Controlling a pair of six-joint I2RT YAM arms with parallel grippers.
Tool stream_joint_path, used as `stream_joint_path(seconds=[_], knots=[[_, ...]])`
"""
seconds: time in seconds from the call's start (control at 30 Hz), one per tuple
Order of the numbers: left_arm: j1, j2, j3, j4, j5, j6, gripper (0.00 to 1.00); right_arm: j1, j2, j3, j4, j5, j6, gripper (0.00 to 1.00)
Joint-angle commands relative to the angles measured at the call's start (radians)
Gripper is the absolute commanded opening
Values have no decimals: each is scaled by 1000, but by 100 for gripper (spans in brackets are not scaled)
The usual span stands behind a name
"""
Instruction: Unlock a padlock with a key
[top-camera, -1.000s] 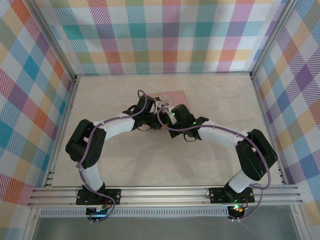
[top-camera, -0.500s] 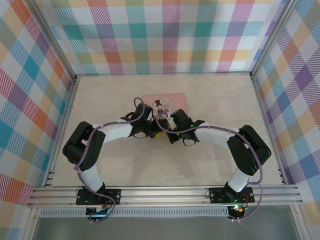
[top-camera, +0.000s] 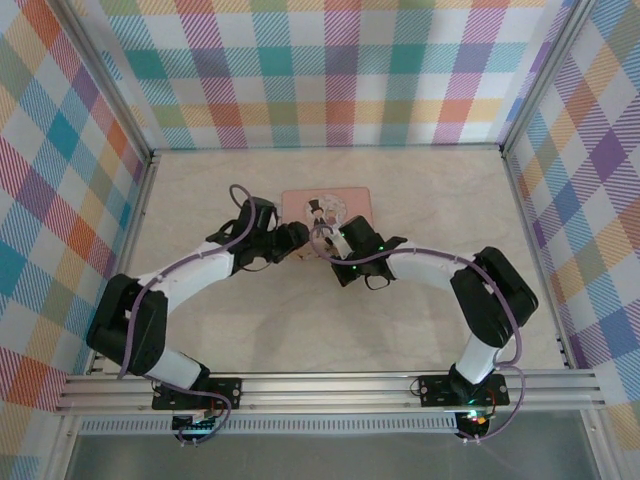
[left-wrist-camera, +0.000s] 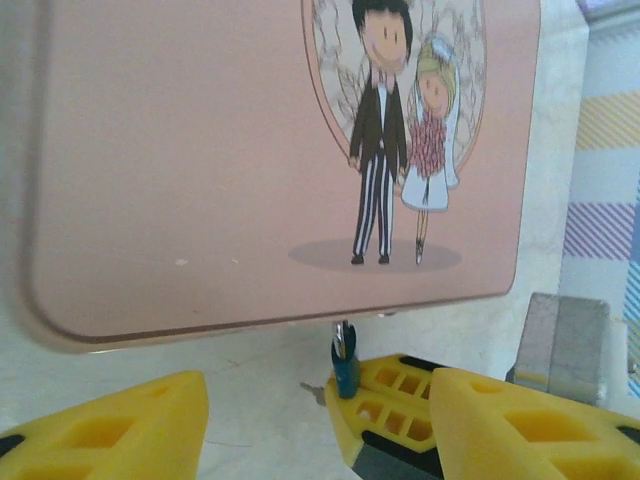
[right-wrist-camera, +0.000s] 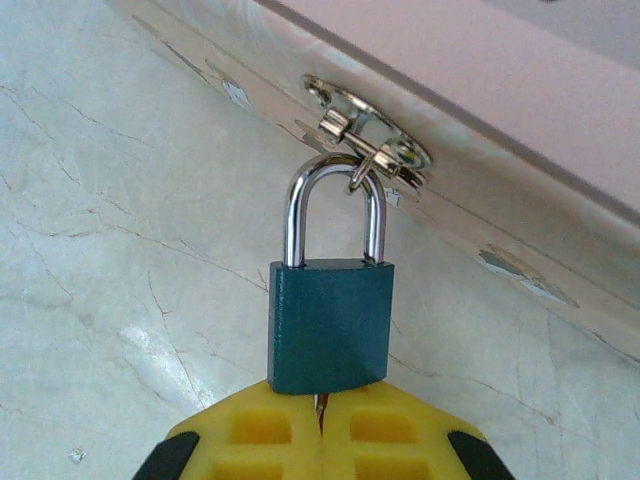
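The small teal padlock (right-wrist-camera: 330, 325) hangs by its metal shackle from the hasp (right-wrist-camera: 366, 150) on the front of the pink picture tin (left-wrist-camera: 200, 160). My right gripper (right-wrist-camera: 322, 435) is shut just below the padlock's bottom, with a sliver of the key (right-wrist-camera: 320, 403) pinched between its yellow fingers. In the left wrist view the padlock (left-wrist-camera: 345, 366) stands edge-on in front of the tin, and a silvery bit of the key (left-wrist-camera: 314, 391) pokes out beside the right gripper's fingers (left-wrist-camera: 395, 400). My left gripper (left-wrist-camera: 318, 405) is open, a short way back from the padlock and holding nothing.
The tin (top-camera: 345, 200) lies flat at the middle of the pale marble-look table (top-camera: 450, 190). The right gripper is at its near edge, the left (top-camera: 298, 241) drawn back to the left. Checked walls close in the back and both sides.
My left gripper has opened and drawn back to the left, away from the padlock, its arm stretching out. The right gripper stays shut at the padlock's bottom.
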Motion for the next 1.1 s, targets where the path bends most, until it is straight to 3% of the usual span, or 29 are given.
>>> stream_joint_path(seconds=[0.0,0.37,0.7,0.83,1.07], knots=[[36,-32,21,-80,-64,44,62,5,37,23,-70,-54,-45,0],[52,23,-15,61,68,0,60,5,16,47,-46,-81,2,0],[-99,166,-6,189,77,-91,60,14,-9,37,4,-109,41,0],[-131,234,19,200,68,-101,55,14,1,32,9,-119,45,2],[-145,301,59,184,64,-103,34,16,6,23,19,-127,58,5]])
